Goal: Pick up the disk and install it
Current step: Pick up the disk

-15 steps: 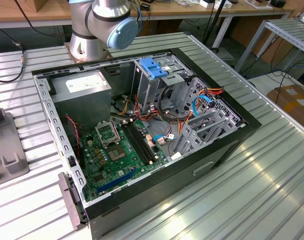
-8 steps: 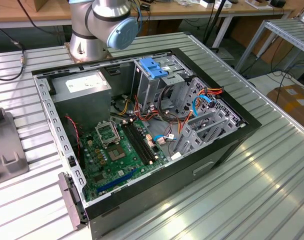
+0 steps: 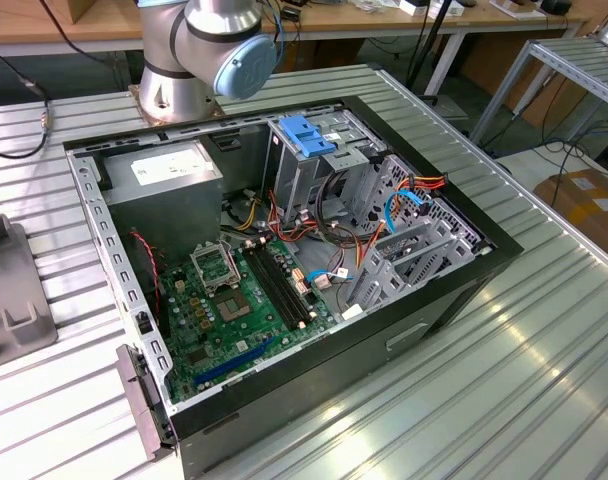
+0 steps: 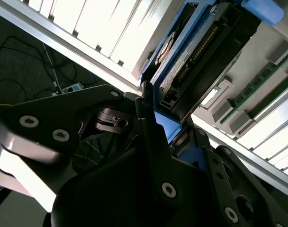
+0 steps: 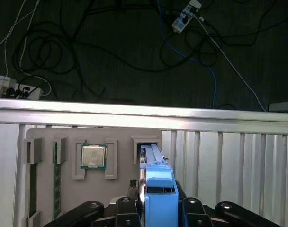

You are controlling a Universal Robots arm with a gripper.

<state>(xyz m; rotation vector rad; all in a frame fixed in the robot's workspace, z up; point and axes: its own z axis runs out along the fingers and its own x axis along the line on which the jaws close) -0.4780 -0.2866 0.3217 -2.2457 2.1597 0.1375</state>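
Disk (image 5: 159,189) sitting clamped between gripper (image 5: 158,213) fingers near tray (image 5: 68,198) in first wrist view; exposing connector (image 4: 168,98) in second wrist view.

The robot arm (image 3: 199,40) is made of fat, shiny silver tubes. One joint has a round light-blue cap (image 3: 246,62). Its foot (image 3: 169,95) is round and silver too. The pincer (image 5: 158,208) is black, built from flat links. Small round silver screws (image 4: 29,121) sit in the links, beside a pale grey piece (image 4: 21,165).
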